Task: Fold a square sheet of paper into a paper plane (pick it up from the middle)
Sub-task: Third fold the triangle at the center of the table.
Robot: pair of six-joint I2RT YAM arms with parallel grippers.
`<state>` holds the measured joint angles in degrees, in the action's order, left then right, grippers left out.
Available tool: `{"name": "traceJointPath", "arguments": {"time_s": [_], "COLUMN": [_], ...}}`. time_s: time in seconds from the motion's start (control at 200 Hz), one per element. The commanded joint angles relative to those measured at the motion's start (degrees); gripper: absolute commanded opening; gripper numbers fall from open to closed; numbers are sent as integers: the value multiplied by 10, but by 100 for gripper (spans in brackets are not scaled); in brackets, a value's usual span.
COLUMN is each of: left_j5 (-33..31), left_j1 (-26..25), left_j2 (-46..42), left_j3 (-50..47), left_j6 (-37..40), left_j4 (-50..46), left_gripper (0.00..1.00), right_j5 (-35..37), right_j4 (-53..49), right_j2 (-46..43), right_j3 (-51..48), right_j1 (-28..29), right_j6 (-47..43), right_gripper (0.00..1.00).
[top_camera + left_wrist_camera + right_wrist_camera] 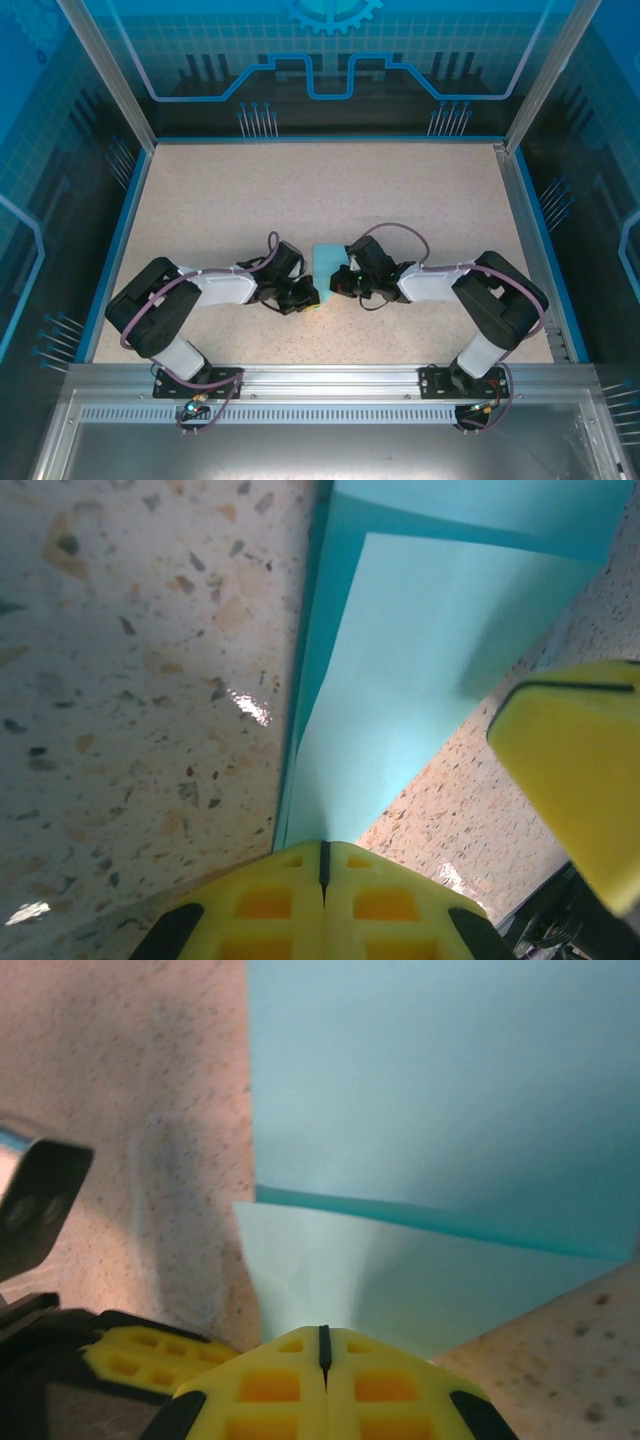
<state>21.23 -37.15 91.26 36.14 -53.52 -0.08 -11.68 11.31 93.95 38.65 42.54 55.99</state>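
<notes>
Fingers (270, 905) of the left gripper (323, 852) are pressed together. The seam is closed, and the narrow near end of the paper (420, 660) is pinched in it. Fingers (270, 1385) of the right gripper (323, 1338) are likewise shut but not holding the paper (430, 1090), which passes behind their tips.

Top view: both arms reach inward and meet near the centre of the table (300, 190). The left gripper (308, 297) and right gripper (338, 281) sit just beside each other. The paper (326, 256) lies between them and extends toward the far side.

Paper condition: light blue and folded. A paler layer lies over a darker one, and a straight fold edge shows in both wrist views.

Left wrist view: the paper widens away from the fingers over the speckled table (130, 680). A yellow finger (580, 780) of the right gripper stands just right of it.

Right wrist view: a yellow finger (140, 1352) of the left gripper sits low on the left, beside the paper's edge.

It cannot be told whether the gripped end is raised off the table.
</notes>
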Motion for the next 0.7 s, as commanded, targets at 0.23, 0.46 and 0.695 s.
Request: {"name": "traceJointPath", "arguments": {"time_s": [0.23, 0.46, 0.695], "left_j5": [-35, -34, -41], "left_j1": [-4, -5, -5], "left_j2": [12, 11, 14], "left_j3": [-26, -32, -27], "left_j6": [7, -1, 2], "left_j4": [-30, -25, -71], "left_gripper": [0, 0, 0], "right_j5": [-17, -17, -1], "right_j4": [13, 15, -18], "right_j2": [37, 65, 60], "right_j3": [23, 21, 18], "right_j1": [40, 41, 8], "right_j6": [11, 25, 1], "right_gripper": [3, 3, 3]}}
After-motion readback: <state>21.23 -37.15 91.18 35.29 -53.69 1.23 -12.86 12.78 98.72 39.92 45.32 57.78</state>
